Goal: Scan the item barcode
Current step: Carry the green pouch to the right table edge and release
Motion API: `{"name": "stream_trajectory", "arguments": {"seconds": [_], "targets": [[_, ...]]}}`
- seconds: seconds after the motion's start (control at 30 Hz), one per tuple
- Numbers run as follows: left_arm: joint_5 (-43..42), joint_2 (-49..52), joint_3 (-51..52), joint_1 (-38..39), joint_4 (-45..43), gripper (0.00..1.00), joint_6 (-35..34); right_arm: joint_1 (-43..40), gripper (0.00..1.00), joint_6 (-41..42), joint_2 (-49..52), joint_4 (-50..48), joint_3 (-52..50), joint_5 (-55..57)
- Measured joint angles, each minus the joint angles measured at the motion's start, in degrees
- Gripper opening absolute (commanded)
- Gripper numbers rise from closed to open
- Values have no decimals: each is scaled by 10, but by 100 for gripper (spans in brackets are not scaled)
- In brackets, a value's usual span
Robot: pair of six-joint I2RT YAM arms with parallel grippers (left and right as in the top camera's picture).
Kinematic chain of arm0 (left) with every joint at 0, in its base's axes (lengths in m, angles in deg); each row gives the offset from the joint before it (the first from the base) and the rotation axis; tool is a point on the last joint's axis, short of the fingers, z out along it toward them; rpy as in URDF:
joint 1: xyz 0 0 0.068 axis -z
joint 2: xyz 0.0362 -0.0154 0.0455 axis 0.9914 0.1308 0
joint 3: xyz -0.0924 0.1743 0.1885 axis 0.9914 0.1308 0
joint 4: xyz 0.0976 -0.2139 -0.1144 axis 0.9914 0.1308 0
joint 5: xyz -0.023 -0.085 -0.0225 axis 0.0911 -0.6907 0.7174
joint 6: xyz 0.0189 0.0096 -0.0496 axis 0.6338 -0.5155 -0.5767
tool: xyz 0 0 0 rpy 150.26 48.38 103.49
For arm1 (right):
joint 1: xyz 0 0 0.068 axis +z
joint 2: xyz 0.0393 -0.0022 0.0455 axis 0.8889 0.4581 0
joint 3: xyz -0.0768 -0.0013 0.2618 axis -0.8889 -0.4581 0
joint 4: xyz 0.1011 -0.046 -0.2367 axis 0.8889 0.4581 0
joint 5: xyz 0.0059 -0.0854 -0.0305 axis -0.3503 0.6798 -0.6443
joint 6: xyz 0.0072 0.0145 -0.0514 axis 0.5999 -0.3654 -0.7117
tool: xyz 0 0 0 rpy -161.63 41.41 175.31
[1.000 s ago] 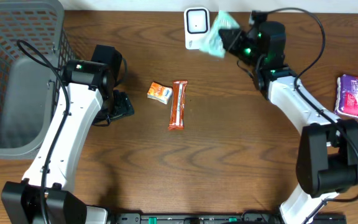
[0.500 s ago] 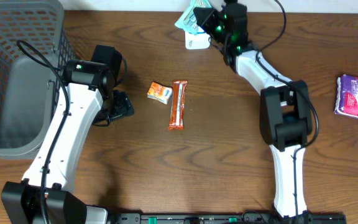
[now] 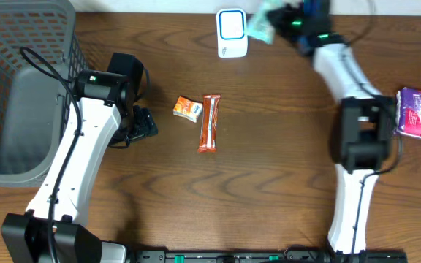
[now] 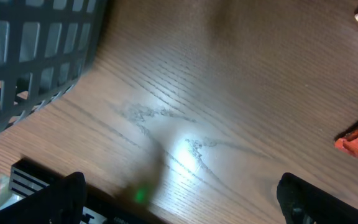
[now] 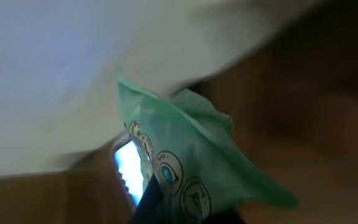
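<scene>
Right fingers [image 3: 283, 14]: clenched on a green packet [image 3: 260, 26], held up at the far edge of the bench [image 3: 269, 190].
Green packet: hangs from the tips of the right fingers, its free end just beside the scanner [image 3: 232, 33]. Whether the two touch cannot be told.
Scanner: white upright unit with a lit blue screen, just beyond the packet. In the wrist view its bright screen [image 5: 129, 169] shows past the packet's edge [image 5: 194, 174].
Left fingers [image 3: 143, 124]: released and spread wide, grasping nothing, high over bare bench and near the basket [image 3: 20, 88].
Waiting items: a small orange packet [image 3: 187, 109] and an orange bar [image 3: 210, 123] lie between the two sets of fingers, nearer the left ones. A purple packet [image 3: 419, 113] lies well apart from the right fingers.
Done, as judged: one item is picked up and brought to the scanner.
Left, as judged: the green packet must be set down at the right. No barcode is visible on the blurred wrapper, and no sign shows whether a read has registered.
</scene>
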Motion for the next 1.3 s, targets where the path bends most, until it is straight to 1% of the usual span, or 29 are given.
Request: {"name": "stream_trajectory", "arguments": {"seconds": [0.07, 0.17, 0.2, 0.27, 0.3, 0.33, 0.4, 0.43, 0.57, 0.67, 0.77, 0.9, 0.97, 1.03, 1.1, 1.2, 1.27, 1.3], "targets": [[0, 0, 0, 0, -1, 98, 0, -47, 1, -35, -21, 87, 0, 7], [0, 0, 0, 0, 0, 98, 0, -121, 1, -86, -51, 177, 1, 17], [0, 0, 0, 0, -1, 98, 0, -153, 5, -107, -62, 206, 2, 22], [0, 0, 0, 0, 0, 98, 0, -191, 19, -130, -72, 239, 3, 26], [0, 0, 0, 0, 0, 98, 0, -210, 28, -140, -76, 257, 4, 30], [0, 0, 0, 0, -1, 98, 0, -226, 40, -150, -79, 279, 5, 38], [0, 0, 0, 0, 0, 98, 0, -257, 88, -165, -80, 324, 7, 67], [0, 0, 0, 0, 0, 98, 0, -268, 99, -170, -80, 344, 7, 82], [0, 0, 0, 0, 0, 98, 0, -296, 99, -200, -80, 390, 7, 114], [0, 0, 0, 0, -1, 98, 0, -301, 99, -231, -80, 405, 6, 105], [0, 0, 0, 0, -1, 98, 0, -297, 99, -264, -80, 405, 7, 57], [0, 0, 0, 0, -1, 98, 0, -269, 97, -304, -80, 410, 7, -45], [0, 0, 0, 0, -1, 98, 0, -244, 95, -315, -80, 423, 7, -84], [0, 0, 0, 0, 0, 98, 0, -197, 95, -332, -80, 449, 7, -118], [0, 0, 0, 0, 0, 98, 0, -148, 95, -358, -80, 485, 6, -133], [0, 0, 0, 0, 0, 98, 0, -69, 95, -390, -80, 497, -5, -146], [0, 0, 0, 0, -1, 98, 0, -13, 88, -400, -80, 489, -21, -148], [0, 0, 0, 0, 0, 98, 0, 17, 78, -404, -80, 485, -31, -146]]}}
